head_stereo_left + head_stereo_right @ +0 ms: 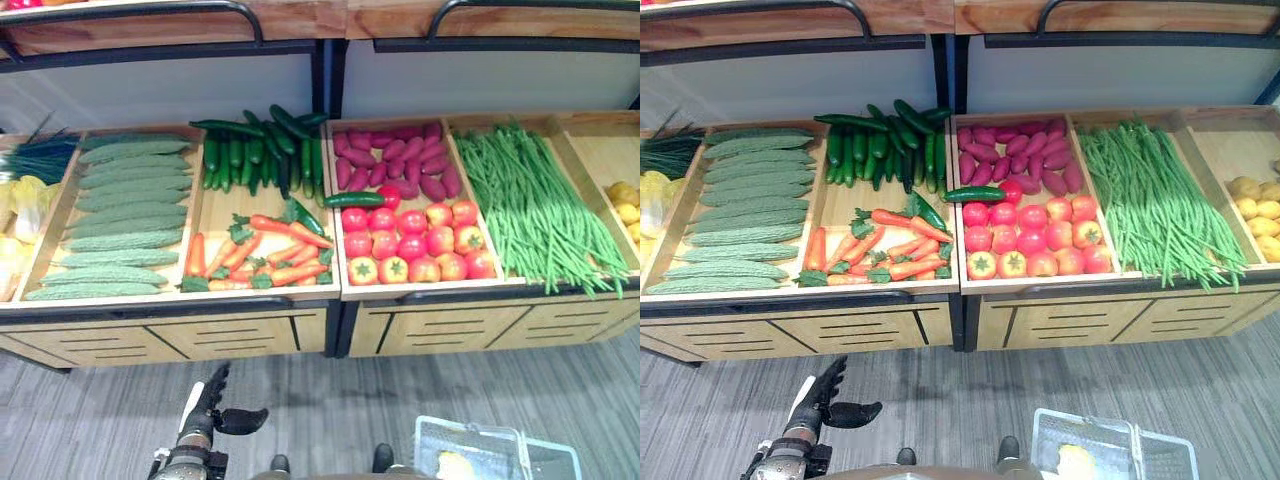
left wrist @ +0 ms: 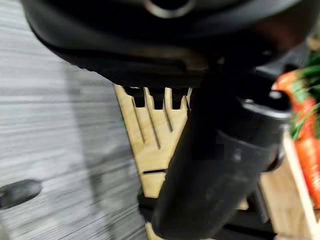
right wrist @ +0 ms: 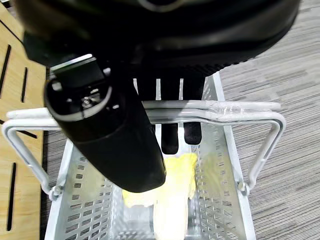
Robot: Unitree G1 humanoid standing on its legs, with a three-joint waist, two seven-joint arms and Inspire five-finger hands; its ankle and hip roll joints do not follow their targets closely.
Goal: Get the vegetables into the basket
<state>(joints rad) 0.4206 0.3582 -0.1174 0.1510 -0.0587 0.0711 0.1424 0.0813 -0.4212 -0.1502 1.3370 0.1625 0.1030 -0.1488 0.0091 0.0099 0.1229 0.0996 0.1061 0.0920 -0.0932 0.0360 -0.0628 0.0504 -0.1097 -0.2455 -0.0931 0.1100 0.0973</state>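
One pale yellow vegetable [image 3: 165, 200] is seen lying inside the white basket [image 3: 80, 200], which is held low by the floor, in front of the wooden stand [image 1: 250, 335]. So a small part of the job looks done, and much more is left. It is judged that many vegetables are not yet picked: carrots [image 1: 260, 260], cucumbers [image 1: 255, 150], bumpy green gourds [image 1: 125, 210], tomatoes [image 1: 415, 245] and long beans [image 1: 535, 205] are all lying in their wooden trays.

The yellow vegetable is laid with its long side running along the length of the basket, one end under the handles [image 3: 210, 112].

The right hand [image 3: 170, 100] is placed at the handles, with its fingers passing behind the bars; a firm hold cannot be told for sure. The left hand [image 1: 215, 405] is held low before the stand, empty, with fingers straight and the thumb stuck out sideways.
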